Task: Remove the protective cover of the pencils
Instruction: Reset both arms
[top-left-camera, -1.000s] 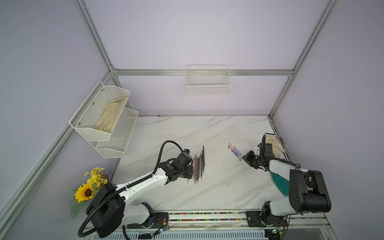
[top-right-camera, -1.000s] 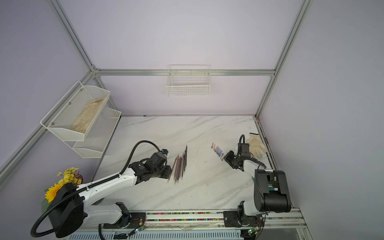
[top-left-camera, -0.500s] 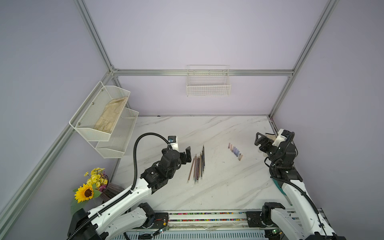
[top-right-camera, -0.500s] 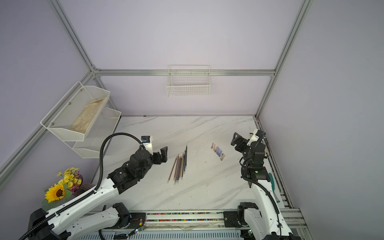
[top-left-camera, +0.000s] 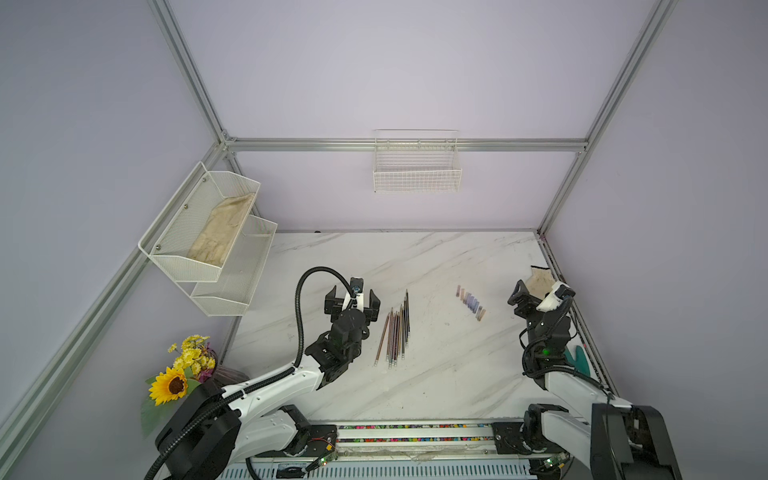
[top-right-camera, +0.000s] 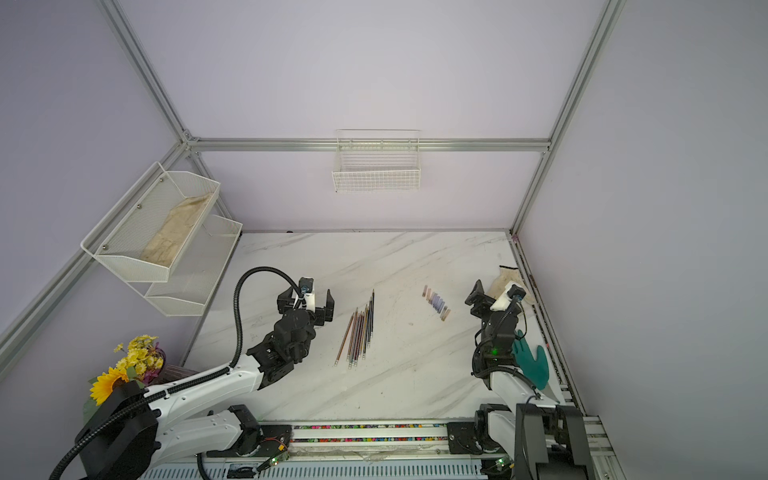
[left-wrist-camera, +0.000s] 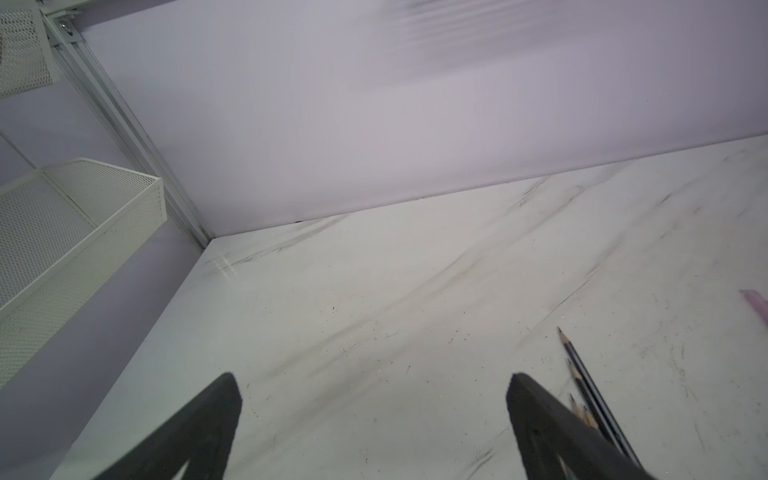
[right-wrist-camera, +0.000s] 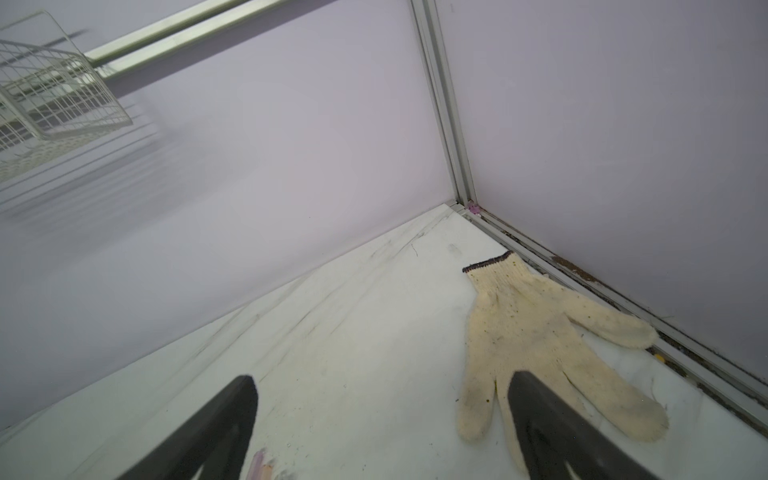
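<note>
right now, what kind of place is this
Probably a robot lab test cell: lilac panels in an aluminium frame, a left arm and right arm mounted on a rail beside the marble-look table.

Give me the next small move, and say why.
Probably pull both back to rest: the left end effector and right end effector are open and empty; the pencils lie in a row, the tips that show bare, and the caps lie apart in their own row.
</note>
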